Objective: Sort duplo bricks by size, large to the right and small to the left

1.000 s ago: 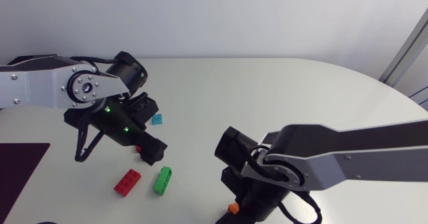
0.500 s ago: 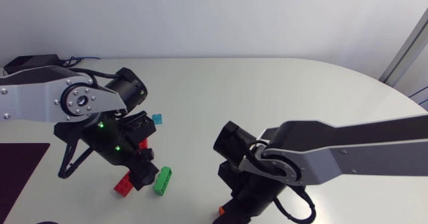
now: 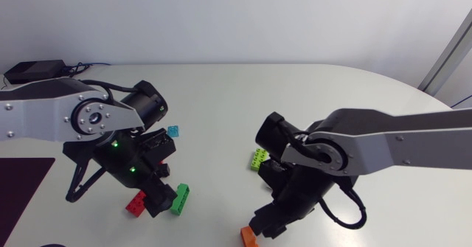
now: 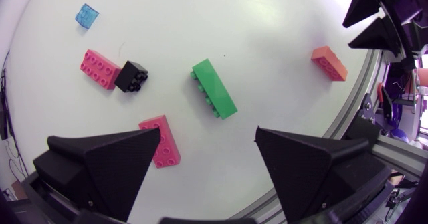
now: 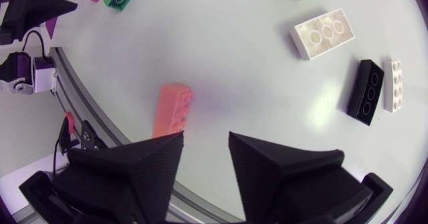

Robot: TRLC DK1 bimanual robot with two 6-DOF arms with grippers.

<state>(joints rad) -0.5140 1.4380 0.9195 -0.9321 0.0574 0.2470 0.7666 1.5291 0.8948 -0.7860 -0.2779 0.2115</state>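
Left gripper (image 4: 210, 162): lower left of the head view, fingers spread wide, nothing between them. A red rectangular plastic brick (image 3: 135, 203) and a long green plastic brick (image 3: 179, 198) lie on the white table (image 3: 221, 99) just beside it. A small translucent blue brick (image 3: 173, 131) sits above them, left of centre. A lime green brick (image 3: 258, 159) lies mid-frame. Right gripper (image 5: 204, 156): lower centre, fingers narrowly apart, empty. An orange rectangular brick (image 5: 172, 109) lies just ahead of one finger; contact cannot be told.
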